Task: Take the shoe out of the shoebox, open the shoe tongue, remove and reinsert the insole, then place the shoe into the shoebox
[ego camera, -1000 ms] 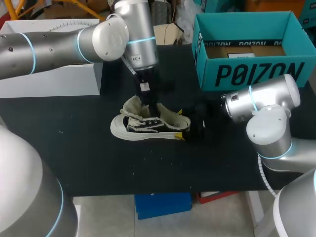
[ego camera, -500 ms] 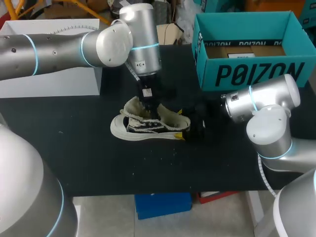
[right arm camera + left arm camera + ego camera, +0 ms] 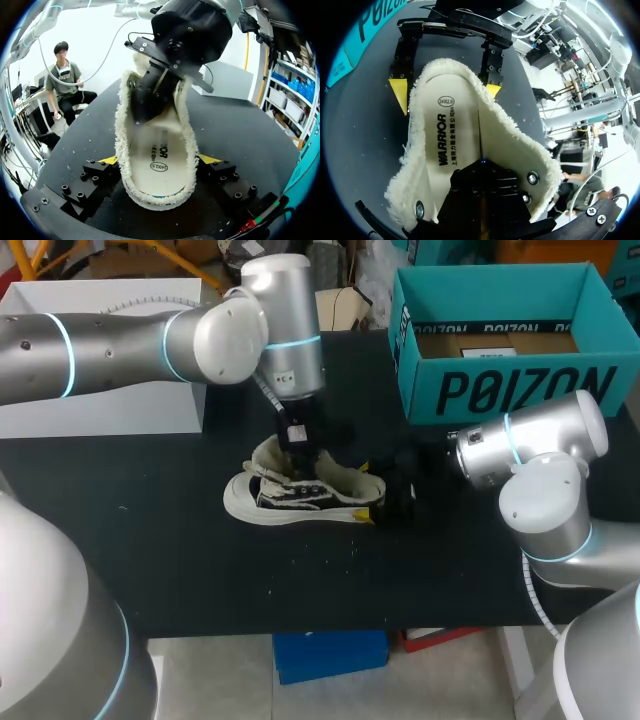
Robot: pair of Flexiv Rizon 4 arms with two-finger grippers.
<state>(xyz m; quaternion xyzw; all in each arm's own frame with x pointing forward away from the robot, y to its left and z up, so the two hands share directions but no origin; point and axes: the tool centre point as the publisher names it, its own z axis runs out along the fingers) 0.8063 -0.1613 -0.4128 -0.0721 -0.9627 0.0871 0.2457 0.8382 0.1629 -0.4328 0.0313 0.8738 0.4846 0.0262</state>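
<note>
A black low shoe [image 3: 300, 498] with a white sole and cream fleece lining lies on the black table [image 3: 200, 570], toe to the left. My left gripper [image 3: 298, 455] points down into its opening, shut, with its tips on the printed insole [image 3: 445, 135]; nothing shows between the fingers. In its own view the left gripper [image 3: 481, 172] is a closed black block above the insole. My right gripper [image 3: 378, 495] stands at the heel, its yellow tips against both sides of the shoe [image 3: 155, 170]. The right gripper [image 3: 159, 160] holds it there. The teal shoebox [image 3: 500, 390] stands open at the back right.
A white box [image 3: 100, 390] sits at the back left under my left arm. The table's front edge runs well in front of the shoe, with bare black surface to the left and in front.
My left gripper has shifted a little to the right and down, deeper into the shoe's opening. The shoe and the right arm have stayed put.
</note>
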